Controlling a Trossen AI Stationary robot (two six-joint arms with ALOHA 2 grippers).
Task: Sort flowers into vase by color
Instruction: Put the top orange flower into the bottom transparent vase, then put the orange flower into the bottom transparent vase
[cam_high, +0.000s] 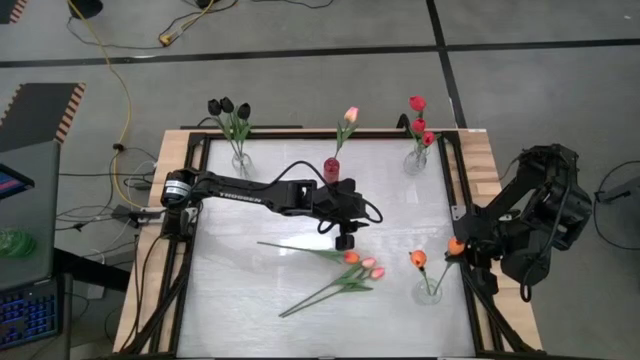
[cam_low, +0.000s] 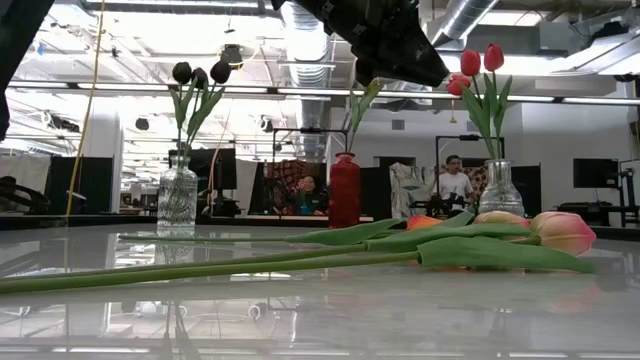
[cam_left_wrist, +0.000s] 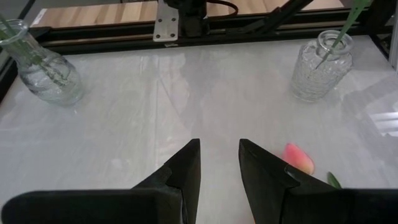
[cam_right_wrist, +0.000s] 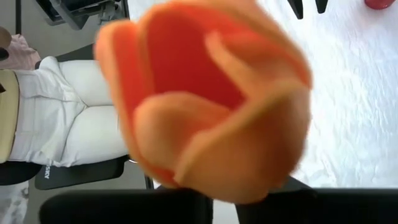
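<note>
Left gripper fingers part open, empty, over the desk — pink tulip lies just beside one fingertip. Right gripper: orange tulip fills its view; grip — cannot tell. Light, floppy; take the stem near the head.

In the right wrist view an orange tulip head fills the picture, blurred, and hides the right pincer's fingertips. In the low view the left arm is cut off by the top edge. The left wrist view shows only part of a pink tulip head behind one finger.
</note>
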